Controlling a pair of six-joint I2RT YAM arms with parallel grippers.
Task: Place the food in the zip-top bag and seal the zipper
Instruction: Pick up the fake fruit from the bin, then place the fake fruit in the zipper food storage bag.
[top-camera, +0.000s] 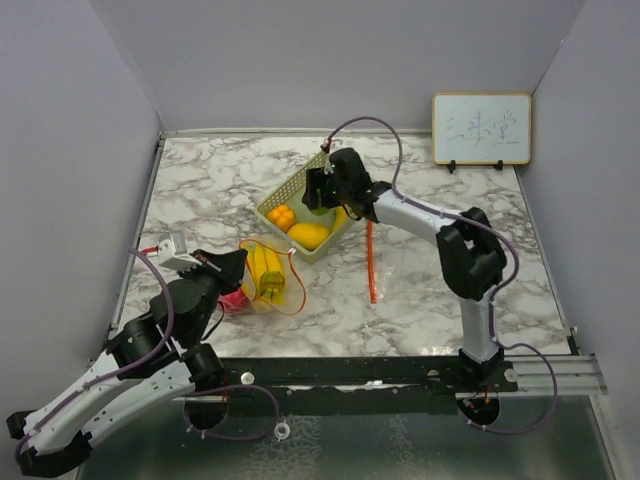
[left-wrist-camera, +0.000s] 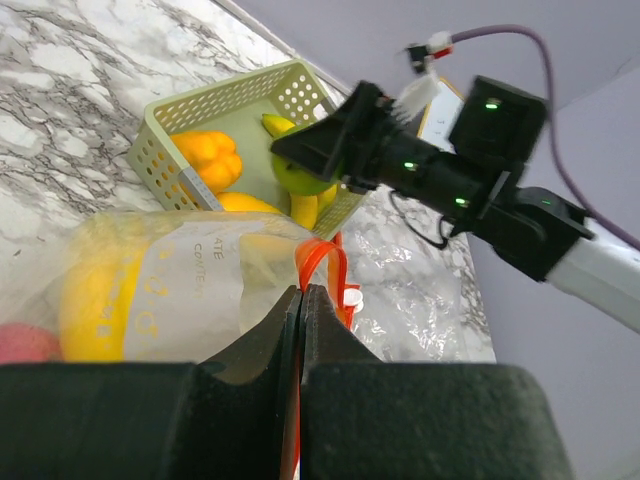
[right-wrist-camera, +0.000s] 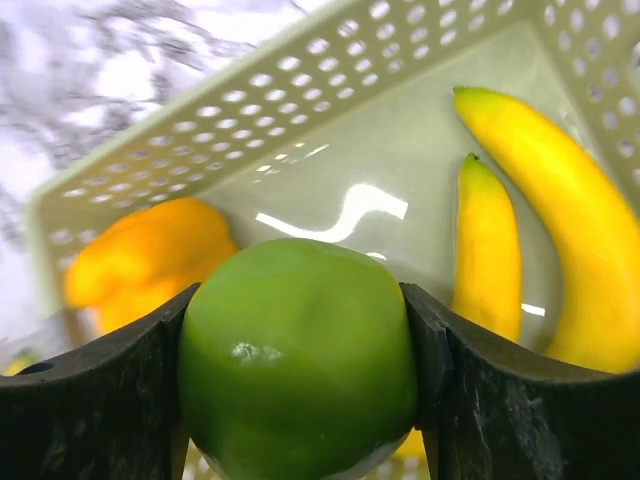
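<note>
My right gripper (top-camera: 320, 198) is shut on a green lime (right-wrist-camera: 298, 360) and holds it just above the pale green mesh basket (top-camera: 272, 196). Yellow bananas (right-wrist-camera: 530, 210) and orange-yellow fruits (right-wrist-camera: 150, 255) lie in the basket below it. The clear zip-top bag (top-camera: 268, 275) with an orange zipper lies left of the basket and holds bananas (left-wrist-camera: 95, 295) and a red apple (top-camera: 233, 300). My left gripper (left-wrist-camera: 301, 300) is shut on the bag's orange rim (left-wrist-camera: 322, 262) at its mouth. The lime also shows in the left wrist view (left-wrist-camera: 300, 178).
An orange strip (top-camera: 371, 262) lies on the marble right of the basket. A small whiteboard (top-camera: 481, 128) stands at the back right. Grey walls close in the table on three sides. A metal rail (top-camera: 400, 372) runs along the near edge.
</note>
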